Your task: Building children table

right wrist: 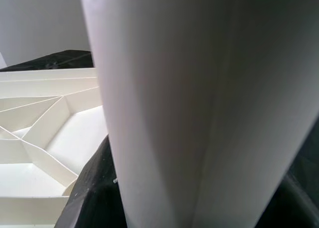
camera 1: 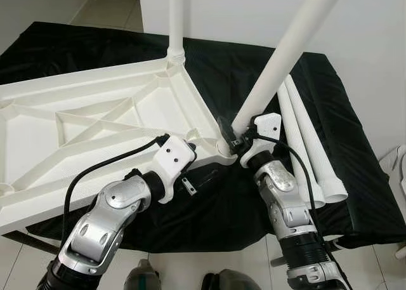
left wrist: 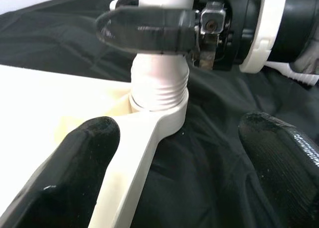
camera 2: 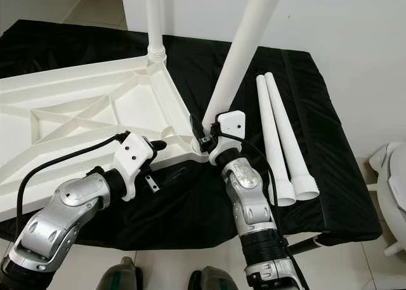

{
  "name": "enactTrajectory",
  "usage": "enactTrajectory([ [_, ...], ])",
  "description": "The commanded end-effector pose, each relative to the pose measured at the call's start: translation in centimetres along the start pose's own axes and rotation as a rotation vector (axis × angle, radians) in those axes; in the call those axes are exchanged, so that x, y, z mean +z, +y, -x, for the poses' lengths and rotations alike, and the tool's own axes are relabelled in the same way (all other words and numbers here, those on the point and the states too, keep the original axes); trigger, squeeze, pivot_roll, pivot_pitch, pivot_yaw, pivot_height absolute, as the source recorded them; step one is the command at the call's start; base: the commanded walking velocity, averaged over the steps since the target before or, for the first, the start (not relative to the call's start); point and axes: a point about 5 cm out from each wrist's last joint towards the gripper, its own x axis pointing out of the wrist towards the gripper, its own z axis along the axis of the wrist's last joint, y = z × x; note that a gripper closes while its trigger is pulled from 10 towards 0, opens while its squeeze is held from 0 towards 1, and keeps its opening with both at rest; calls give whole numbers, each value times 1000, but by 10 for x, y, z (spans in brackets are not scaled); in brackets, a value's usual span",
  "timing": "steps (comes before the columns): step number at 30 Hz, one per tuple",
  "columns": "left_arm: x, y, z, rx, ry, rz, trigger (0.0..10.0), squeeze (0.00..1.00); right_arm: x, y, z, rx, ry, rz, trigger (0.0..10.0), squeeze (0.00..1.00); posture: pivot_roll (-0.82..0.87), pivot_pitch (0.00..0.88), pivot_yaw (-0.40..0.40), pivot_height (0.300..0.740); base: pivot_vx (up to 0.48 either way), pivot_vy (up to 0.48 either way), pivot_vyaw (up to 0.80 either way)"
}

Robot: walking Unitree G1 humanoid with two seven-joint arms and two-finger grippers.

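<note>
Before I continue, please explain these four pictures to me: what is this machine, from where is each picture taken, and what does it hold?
This is a humanoid robot with two silver arms, each ending in two black fingers. The two wide pictures come from cameras on its head, looking down. The other two come from cameras on its wrists.

On a black cloth lies a white tabletop, upside down, so its ribs show. One leg already stands in the far corner. Two spare legs lie on the cloth to the right.

The right gripper is shut on a second leg, whose threaded end sits in the near corner socket. The left gripper is open, beside that corner.
</note>
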Motion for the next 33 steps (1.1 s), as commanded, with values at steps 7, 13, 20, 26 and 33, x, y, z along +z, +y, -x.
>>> enactTrajectory([
  [7,1,1,0,17,-1,-11,10000,0,-22,-4,-7,9,191,24,10000,0,68,29,-50,740,0,0,0],
  [13,2,1,-1,14,-3,-15,10000,0,-22,-4,-19,57,255,53,10000,0,70,26,-53,740,0,0,0],
  [20,3,1,0,21,-6,-15,10000,0,-31,-3,-21,77,307,56,10000,0,78,28,-60,740,0,0,0],
  [26,3,1,0,22,-7,-13,10000,0,-31,-3,-22,70,312,40,10000,0,76,29,-59,740,0,0,0],
  [33,3,2,-1,22,-8,-15,10000,0,-32,-3,-23,-4,304,17,10000,0,72,30,-57,740,0,0,0],
])
